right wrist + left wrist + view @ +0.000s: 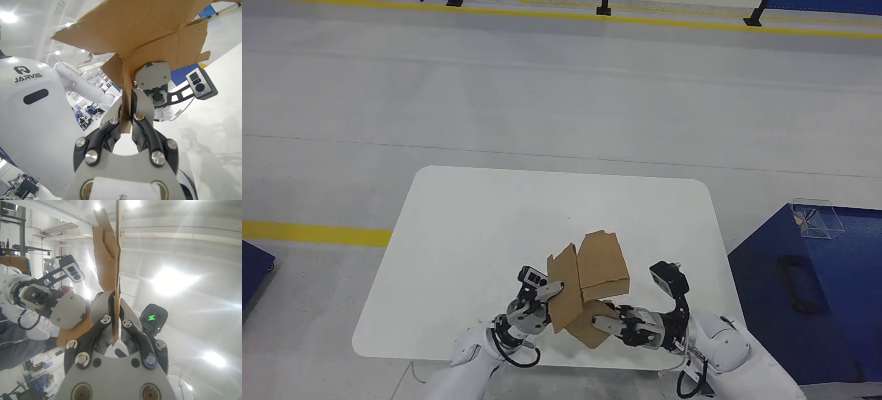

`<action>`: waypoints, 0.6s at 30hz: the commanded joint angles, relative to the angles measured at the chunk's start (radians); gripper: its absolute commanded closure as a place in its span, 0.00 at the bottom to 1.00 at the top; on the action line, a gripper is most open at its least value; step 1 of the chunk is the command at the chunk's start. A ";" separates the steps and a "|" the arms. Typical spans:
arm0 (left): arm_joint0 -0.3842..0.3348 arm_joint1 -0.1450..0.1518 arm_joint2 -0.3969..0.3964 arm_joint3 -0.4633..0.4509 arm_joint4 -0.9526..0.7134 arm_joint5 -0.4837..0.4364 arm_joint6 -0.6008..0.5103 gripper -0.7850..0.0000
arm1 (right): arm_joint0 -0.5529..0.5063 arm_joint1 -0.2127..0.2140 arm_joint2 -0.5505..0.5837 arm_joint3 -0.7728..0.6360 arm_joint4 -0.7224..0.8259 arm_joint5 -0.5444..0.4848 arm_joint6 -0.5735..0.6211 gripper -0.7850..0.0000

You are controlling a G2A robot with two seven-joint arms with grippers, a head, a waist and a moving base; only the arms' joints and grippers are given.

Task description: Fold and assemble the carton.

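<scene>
A brown cardboard carton [587,285], partly folded with its flaps spread, hangs in the air over the near edge of the white table [492,230]. My left gripper [547,295] is shut on the carton's left panel. In the left wrist view the fingers [115,300] pinch a thin cardboard edge [105,262] that stands straight up between them. My right gripper [610,322] is shut on a lower flap on the carton's right side. The right wrist view has that flap [125,106] clamped in the gripper [128,98], with the wide panels [143,32] spreading above.
A blue cabinet [812,300] stands to the right of the table, with a clear plastic box [817,215] on its top. The tabletop beyond the carton is bare white. A yellow floor line [312,233] runs along the left.
</scene>
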 commanded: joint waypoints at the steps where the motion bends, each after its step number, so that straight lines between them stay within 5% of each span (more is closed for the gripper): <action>1: -0.001 -0.001 -0.011 0.010 0.008 -0.011 0.008 0.00 | 0.008 0.000 -0.005 0.009 0.016 0.012 0.009 1.00; 6: -0.015 0.020 -0.119 0.057 0.130 -0.098 0.055 0.00 | 0.036 0.004 -0.019 0.031 0.058 0.113 0.060 1.00; 11: -0.028 0.086 -0.294 0.111 0.454 0.015 0.220 0.00 | 0.053 0.008 -0.015 0.054 0.142 0.174 0.115 1.00; 18: 0.036 0.136 -0.477 -0.017 0.651 0.069 0.434 0.00 | 0.075 0.007 -0.028 0.074 0.165 0.235 0.179 1.00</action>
